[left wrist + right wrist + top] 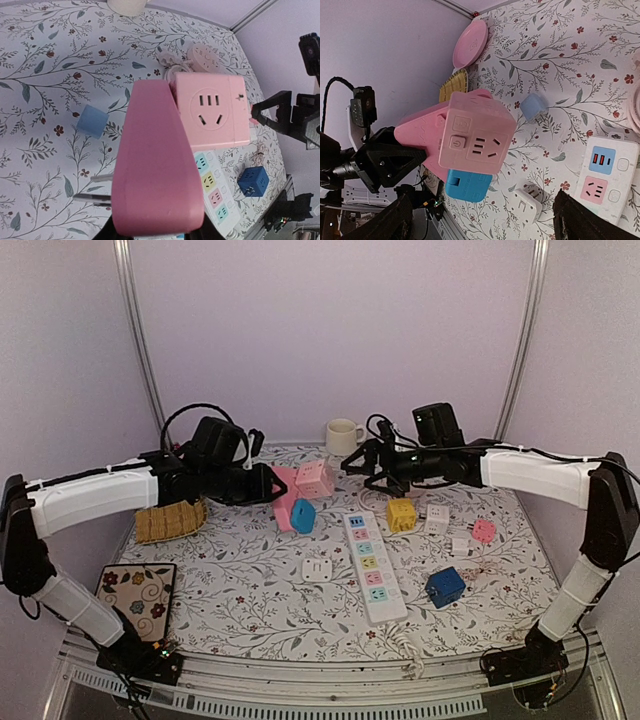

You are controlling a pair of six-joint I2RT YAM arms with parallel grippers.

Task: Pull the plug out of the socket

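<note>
Our left gripper [264, 483] clamps the pink socket wedge [284, 502]; the right gripper [352, 467] gapes. The cube plug [315, 478] is probably light, rigid and slick, so we'd pinch its flat sides.

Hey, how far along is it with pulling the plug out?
Done: the left gripper holds the pink wedge up off the table. In hand: the open right gripper hangs close to the pink socket cube joined to it. Left: grip the cube and pull; the two are not yet apart.
</note>
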